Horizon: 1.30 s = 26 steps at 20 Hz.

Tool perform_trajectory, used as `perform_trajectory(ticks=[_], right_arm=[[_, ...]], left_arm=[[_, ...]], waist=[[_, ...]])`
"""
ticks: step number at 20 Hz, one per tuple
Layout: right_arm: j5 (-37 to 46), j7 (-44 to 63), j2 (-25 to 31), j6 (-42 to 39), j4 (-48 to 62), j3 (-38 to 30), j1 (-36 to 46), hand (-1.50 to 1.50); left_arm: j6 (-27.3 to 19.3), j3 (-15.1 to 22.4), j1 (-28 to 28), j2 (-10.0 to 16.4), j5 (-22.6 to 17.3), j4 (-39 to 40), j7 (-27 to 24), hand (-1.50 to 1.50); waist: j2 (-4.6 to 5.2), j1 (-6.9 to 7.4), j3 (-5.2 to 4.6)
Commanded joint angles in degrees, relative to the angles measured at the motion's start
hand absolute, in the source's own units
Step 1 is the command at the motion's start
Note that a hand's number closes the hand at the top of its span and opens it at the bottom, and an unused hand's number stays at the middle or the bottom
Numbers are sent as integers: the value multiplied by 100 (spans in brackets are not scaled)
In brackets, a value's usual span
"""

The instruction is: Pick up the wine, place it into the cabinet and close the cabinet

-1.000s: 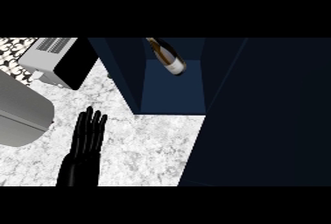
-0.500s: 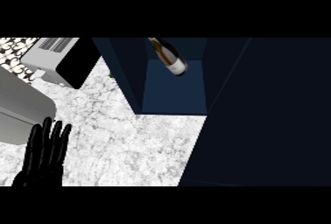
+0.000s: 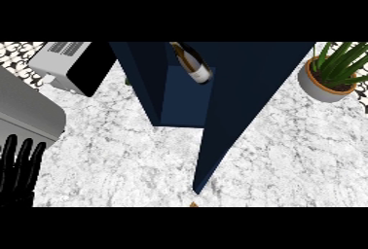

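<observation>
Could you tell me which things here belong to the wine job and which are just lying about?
Job: wine bottle, inside the cabinet; the open cabinet door; left hand, resting lower left.
Lying about: potted plant; slotted grey appliance.

A kitchen, with marble counter (image 3: 122,146), cabinet (image 3: 248,92), appliance (image 3: 72,65).
</observation>
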State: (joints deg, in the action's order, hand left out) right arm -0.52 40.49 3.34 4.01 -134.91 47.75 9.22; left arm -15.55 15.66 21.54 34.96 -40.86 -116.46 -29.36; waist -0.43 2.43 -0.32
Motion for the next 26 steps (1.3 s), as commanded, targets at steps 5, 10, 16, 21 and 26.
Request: perform_trajectory(ticks=[5, 10, 16, 21, 26], right_arm=[[-333, 53, -306, 1317, 956, 116, 2082, 150], [-908, -161, -318, 1986, 2163, -247, 3361, 150], [-1937, -290, -330, 2108, 3673, -1123, 5235, 150], [-2660, -998, -333, 1890, 5292, -1456, 6197, 150], [-4271, -1010, -334, 729, 5926, -1530, 6268, 150]], left_arm=[[1058, -898, 341, 459, -713, 234, -68, -150], [1284, -1142, 244, 552, -878, 305, -28, -150], [1825, -1691, 464, 813, -1286, 365, 53, -150], [2013, -1869, 346, 856, -1438, 520, 194, -150], [2016, -1795, 97, 770, -1299, 642, 151, -150]], waist=[[39, 104, -6], [79, 238, -8], [71, 272, 12], [96, 223, 17], [182, 309, 15]])
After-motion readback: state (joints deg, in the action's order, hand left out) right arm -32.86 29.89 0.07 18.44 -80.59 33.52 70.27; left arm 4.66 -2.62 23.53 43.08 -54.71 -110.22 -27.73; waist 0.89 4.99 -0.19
